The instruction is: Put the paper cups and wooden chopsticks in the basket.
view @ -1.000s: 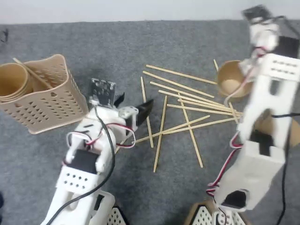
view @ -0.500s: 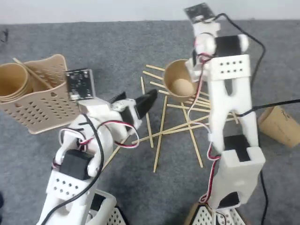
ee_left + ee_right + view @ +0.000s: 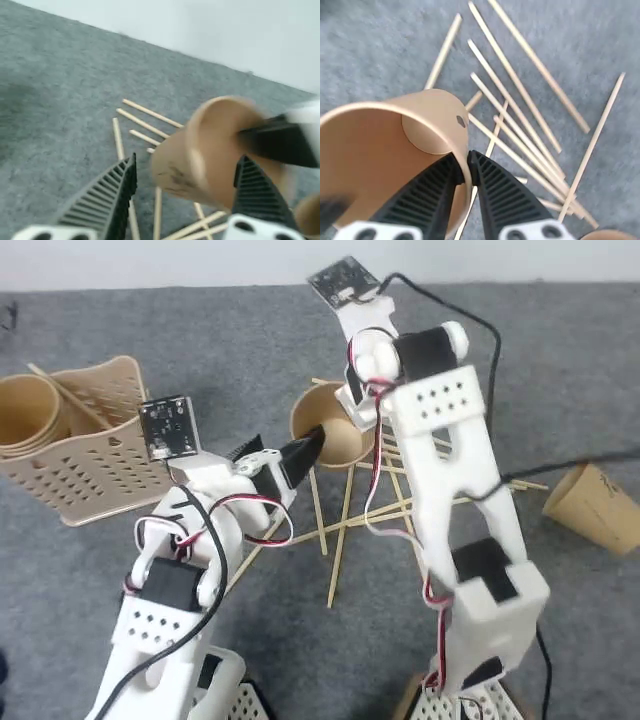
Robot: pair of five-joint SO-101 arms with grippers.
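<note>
My right gripper (image 3: 463, 159) is shut on the wall of a brown paper cup (image 3: 395, 150), one finger inside and one outside. In the high view that cup (image 3: 322, 428) hangs over the left end of the scattered wooden chopsticks (image 3: 345, 510), held by the right gripper (image 3: 352, 412). My left gripper (image 3: 285, 447) stands open right beside it, and the cup's near wall lies between its spread fingers (image 3: 112, 192). Whether they touch it I cannot tell. The beige basket (image 3: 110, 465) at the left holds stacked cups (image 3: 25, 415) and a chopstick. Another cup (image 3: 597, 506) lies on its side at the far right.
Grey carpet covers the floor, with a white wall along the far edge. Several chopsticks (image 3: 520, 100) lie crossed under and beyond the held cup. Open carpet lies between the basket and the chopstick pile.
The right arm has swung left with the cup, from the right side to the middle. The left gripper has risen and turned toward the cup, now flanking it.
</note>
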